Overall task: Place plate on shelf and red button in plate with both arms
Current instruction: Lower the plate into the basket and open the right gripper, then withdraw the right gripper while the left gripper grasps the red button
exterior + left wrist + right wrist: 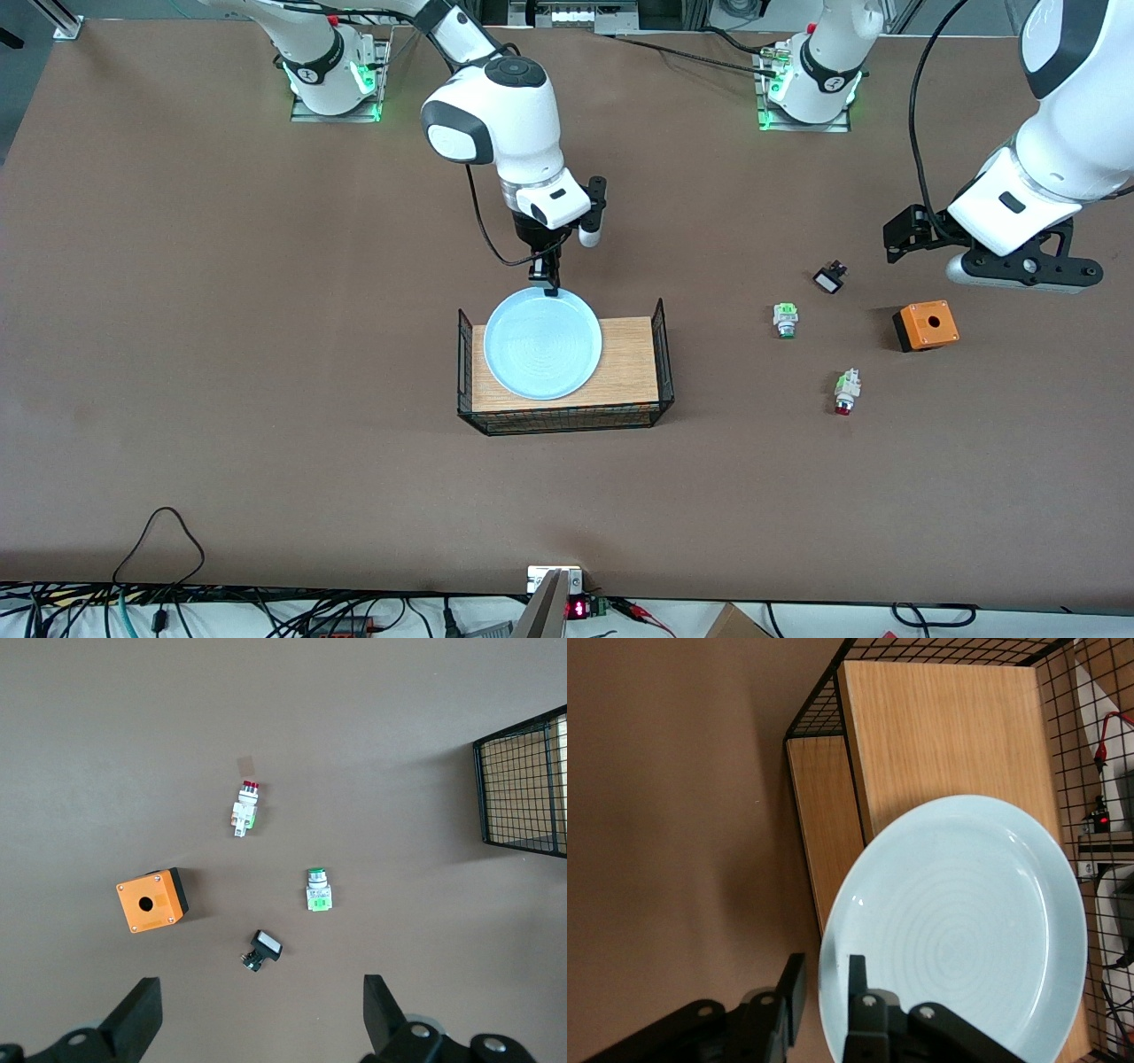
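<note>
The right gripper (549,282) is letting go of the rim of the round, pale light-blue plate (543,343), one finger on each side of the edge, the plate resting in the wire-sided basket with a wooden base (631,354) at the middle of the worktop (221,354). The plate looks seated, so by my reading that half of the job lacks only the rest of the release.

Moving toward the left arm's end of the table: the small switch with a green cap (785,319), a small black switch with a white face (829,280), the red button (845,391) with its whitish body lying nearest the front camera, and the orange box with a hole (926,325). The button is untouched, so its half is all ahead.

The left gripper (257,1014) hovers over the worktop by the orange box, fingers spread wide, holding nothing.
</note>
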